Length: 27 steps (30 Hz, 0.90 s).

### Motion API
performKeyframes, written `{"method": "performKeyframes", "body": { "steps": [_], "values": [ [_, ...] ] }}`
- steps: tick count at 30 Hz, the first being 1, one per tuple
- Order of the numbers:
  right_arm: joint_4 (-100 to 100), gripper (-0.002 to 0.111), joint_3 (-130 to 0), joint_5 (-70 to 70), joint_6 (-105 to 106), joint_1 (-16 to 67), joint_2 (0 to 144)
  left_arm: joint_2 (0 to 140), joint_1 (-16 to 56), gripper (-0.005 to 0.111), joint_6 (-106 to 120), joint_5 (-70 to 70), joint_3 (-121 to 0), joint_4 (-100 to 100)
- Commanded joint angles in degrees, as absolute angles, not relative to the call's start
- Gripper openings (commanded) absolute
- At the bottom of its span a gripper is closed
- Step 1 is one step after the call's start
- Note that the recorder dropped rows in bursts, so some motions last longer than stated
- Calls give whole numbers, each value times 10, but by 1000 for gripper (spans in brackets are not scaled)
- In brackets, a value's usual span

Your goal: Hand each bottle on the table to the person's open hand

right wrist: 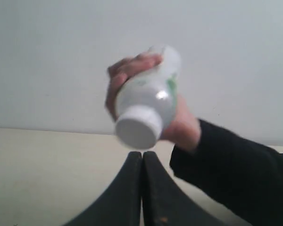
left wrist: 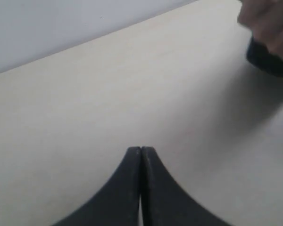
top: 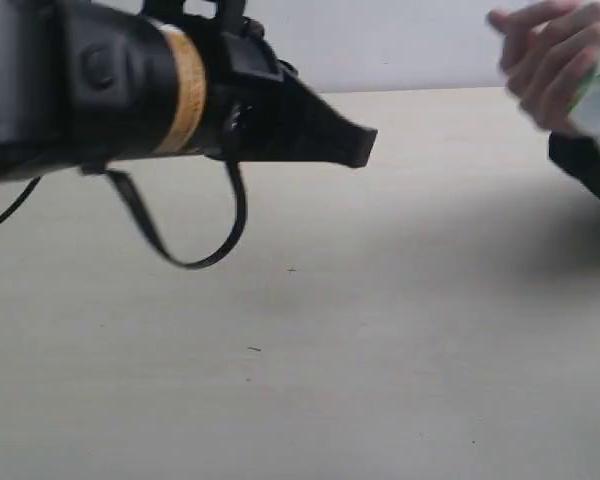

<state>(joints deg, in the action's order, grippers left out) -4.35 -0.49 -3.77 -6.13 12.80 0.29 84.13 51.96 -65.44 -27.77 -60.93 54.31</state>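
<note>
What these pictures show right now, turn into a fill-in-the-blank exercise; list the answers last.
1. The person's hand grips a bottle whose cap is ____.
2. The markings on that bottle's label are ____.
3. The left tool is shut and grips ____.
4. The right tool has its jaws ____.
Missing words: white; green; nothing; shut.

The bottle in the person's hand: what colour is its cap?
White cap, clearest in the right wrist view.
</note>
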Motion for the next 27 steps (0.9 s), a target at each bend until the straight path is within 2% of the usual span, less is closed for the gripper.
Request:
{"method": "performKeyframes", "body": {
  "steps": [1, 10, 22, 27],
  "values": [
    [-44, 0, -3, -38, -61, 126, 0, 729, 520, 0, -706, -153, -506, 594],
    [-44, 0, -3, -38, -61, 126, 0, 606, 520, 0, -706, -142, -444, 594],
    [-44, 0, -3, -38, -61, 126, 0, 596, 520, 0, -692, -141, -444, 563],
    [-44, 0, -3, -38, -61, 126, 0, 596, 519, 0, -692, -241, -432, 470]
  ]
}}
